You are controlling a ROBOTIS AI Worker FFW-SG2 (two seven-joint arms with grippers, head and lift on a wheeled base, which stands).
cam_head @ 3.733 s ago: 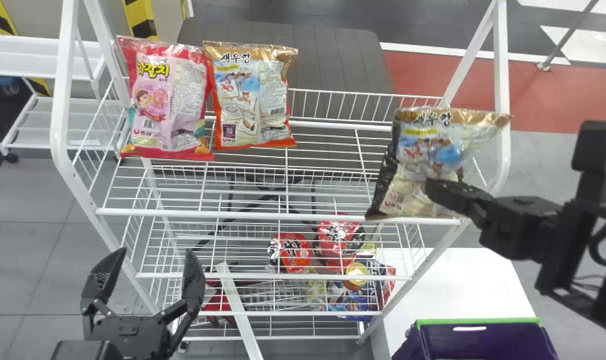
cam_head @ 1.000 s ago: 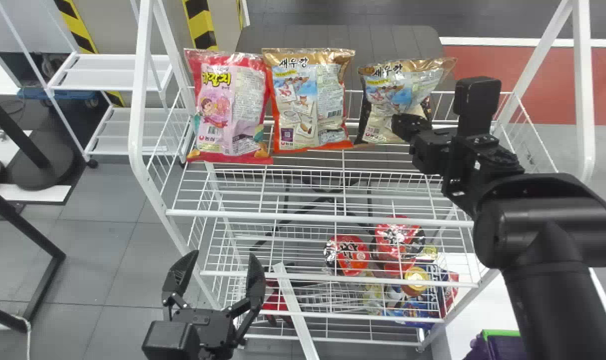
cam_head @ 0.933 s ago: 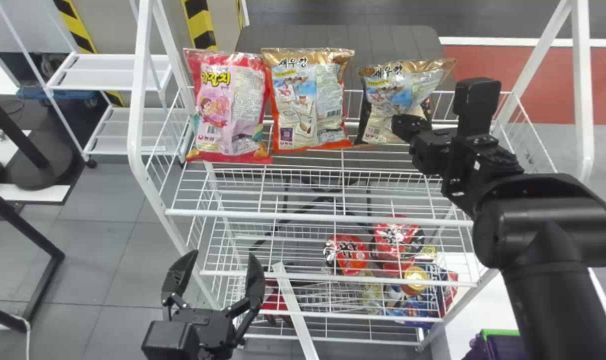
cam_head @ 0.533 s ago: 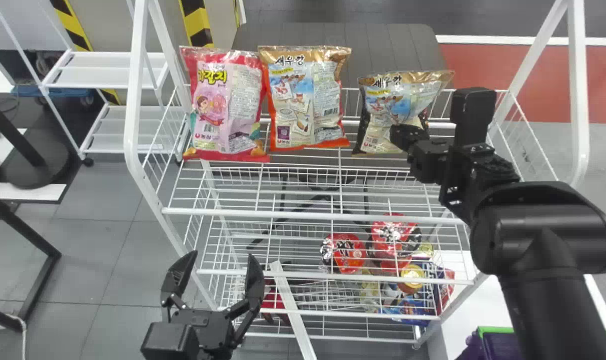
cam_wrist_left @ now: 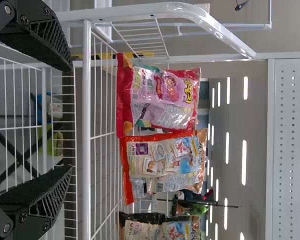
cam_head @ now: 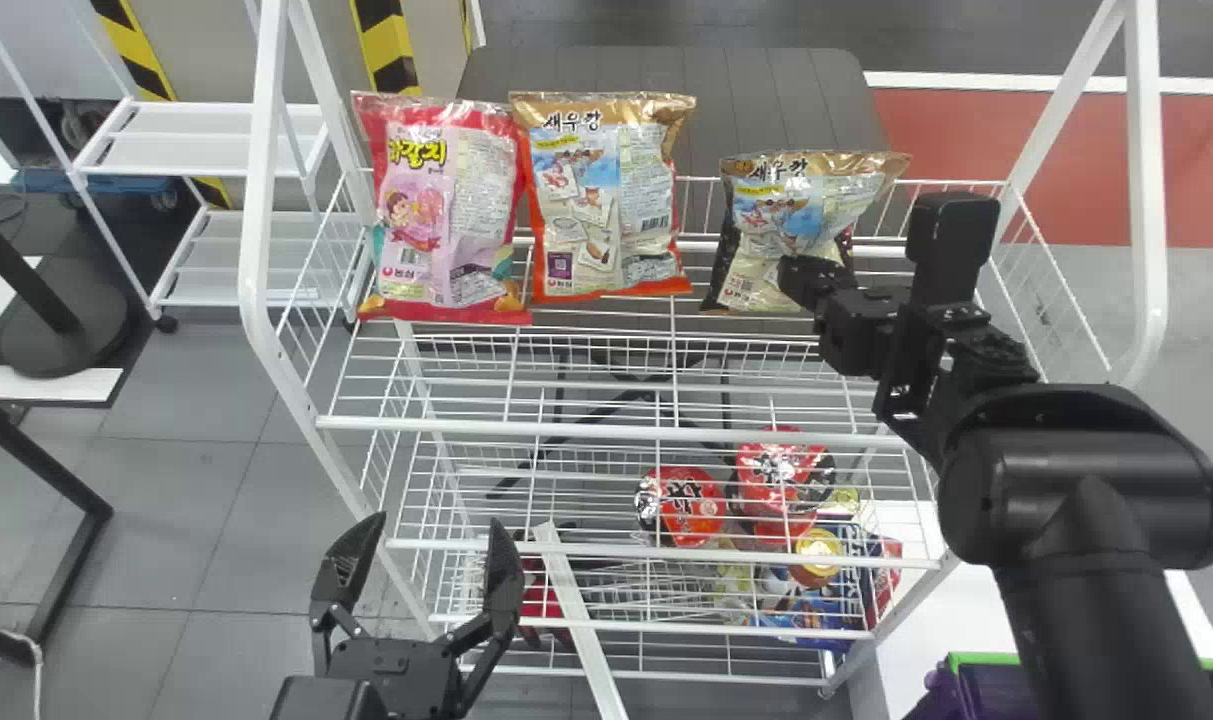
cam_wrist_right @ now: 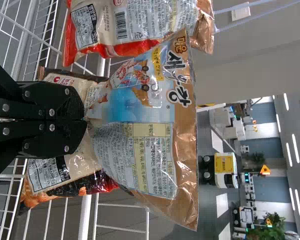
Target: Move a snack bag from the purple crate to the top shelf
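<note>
My right gripper (cam_head: 808, 279) is at the lower right part of a gold-and-black snack bag (cam_head: 801, 205), over the right half of the top shelf (cam_head: 586, 430). In the right wrist view the right gripper (cam_wrist_right: 85, 119) is shut on the middle of that snack bag (cam_wrist_right: 140, 115), whose film bunches at the fingertips. The bag stands upright near the rear wire edge. Low at the left, my left gripper (cam_head: 428, 545) stands open and holds nothing; in the left wrist view the left gripper (cam_wrist_left: 70, 117) has its fingers wide apart. The purple crate (cam_head: 996, 685) is at the lower right, partly behind the right arm.
A pink snack bag (cam_head: 444, 210) and an orange-and-gold snack bag (cam_head: 606, 200) stand side by side, left of the held one. Red cup noodles (cam_head: 681, 505) and other packages are on lower shelves. White rack posts (cam_head: 1146, 190) rise at both sides.
The right gripper has carried the bag from the shelf's front right to its rear, beside the other bags, then slightly lower lately. The head view has shifted; the left gripper stays open.
</note>
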